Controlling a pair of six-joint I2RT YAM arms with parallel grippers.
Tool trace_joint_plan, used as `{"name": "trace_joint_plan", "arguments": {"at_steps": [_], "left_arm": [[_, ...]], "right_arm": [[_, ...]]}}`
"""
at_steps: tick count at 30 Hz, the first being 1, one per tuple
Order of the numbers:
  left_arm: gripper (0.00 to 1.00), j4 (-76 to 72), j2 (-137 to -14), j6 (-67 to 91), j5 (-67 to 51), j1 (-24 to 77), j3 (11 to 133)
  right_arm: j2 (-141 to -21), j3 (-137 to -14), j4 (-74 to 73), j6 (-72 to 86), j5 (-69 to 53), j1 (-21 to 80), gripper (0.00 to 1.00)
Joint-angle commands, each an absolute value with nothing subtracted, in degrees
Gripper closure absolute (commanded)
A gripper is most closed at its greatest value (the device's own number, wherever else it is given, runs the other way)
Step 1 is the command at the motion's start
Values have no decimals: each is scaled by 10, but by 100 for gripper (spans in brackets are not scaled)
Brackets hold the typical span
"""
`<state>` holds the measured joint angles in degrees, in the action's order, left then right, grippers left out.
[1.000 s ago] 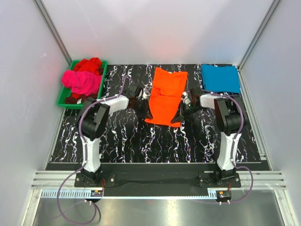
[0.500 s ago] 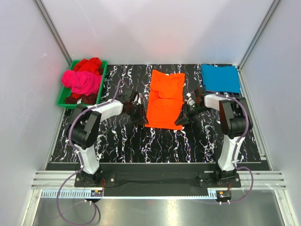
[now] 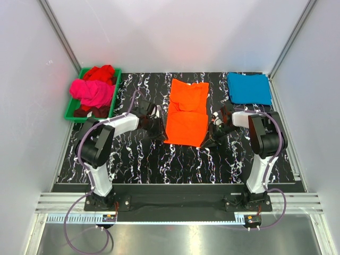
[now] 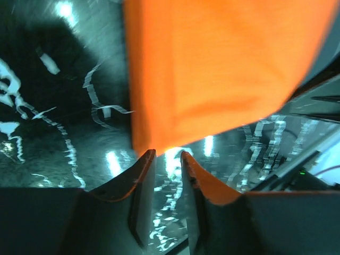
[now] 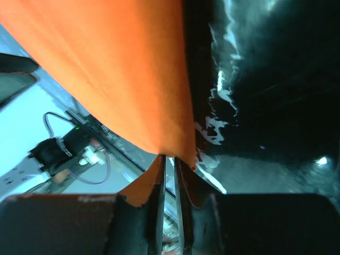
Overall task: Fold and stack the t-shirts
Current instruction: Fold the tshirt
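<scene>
Two grippers at the orange t-shirt's near corners

The right gripper [image 5: 169, 158] pinches one near corner of the orange t-shirt [image 3: 186, 111]. The left gripper [image 4: 166, 154] stands slightly parted at the other corner, and I cannot tell if it grips. Around them is a black, white-veined table [image 3: 138, 159], with the teal t-shirt [image 3: 248, 88] folded far right, the pink t-shirt [image 3: 93, 91] and red t-shirt [image 3: 101, 73] heaped in a green tray [image 3: 71, 114], and white walls [image 3: 175, 32].

The top view looks steeply down from above the near edge of the counter [image 3: 143, 159], whole surface visible. Wrist views sit close behind the left pincer [image 4: 166, 159] and right pincer [image 5: 169, 162], all sharing the orange t-shirt [image 3: 186, 114].
</scene>
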<state>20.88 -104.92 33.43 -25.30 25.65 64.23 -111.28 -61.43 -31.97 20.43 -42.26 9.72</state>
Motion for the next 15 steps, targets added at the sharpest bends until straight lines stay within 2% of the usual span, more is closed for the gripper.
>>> {"name": "trace_joint_plan", "arguments": {"at_steps": [1,6,9,12,15], "left_arm": [[72,221,-1049,328,-229,252,619],[75,242,-1006,339,-219,247,599],[68,269,-991,331,-225,241,621],[64,279,-999,296,-216,227,686],[62,306,-1065,249,-207,222,792]], "right_arm": [[-1106,-613,-312,207,-384,97,81],[-1040,-615,-347,223,-370,96,75],[-981,-610,-367,233,-346,96,66],[-962,-616,-388,233,-303,96,64],[-961,-636,-389,238,-266,96,64]]}}
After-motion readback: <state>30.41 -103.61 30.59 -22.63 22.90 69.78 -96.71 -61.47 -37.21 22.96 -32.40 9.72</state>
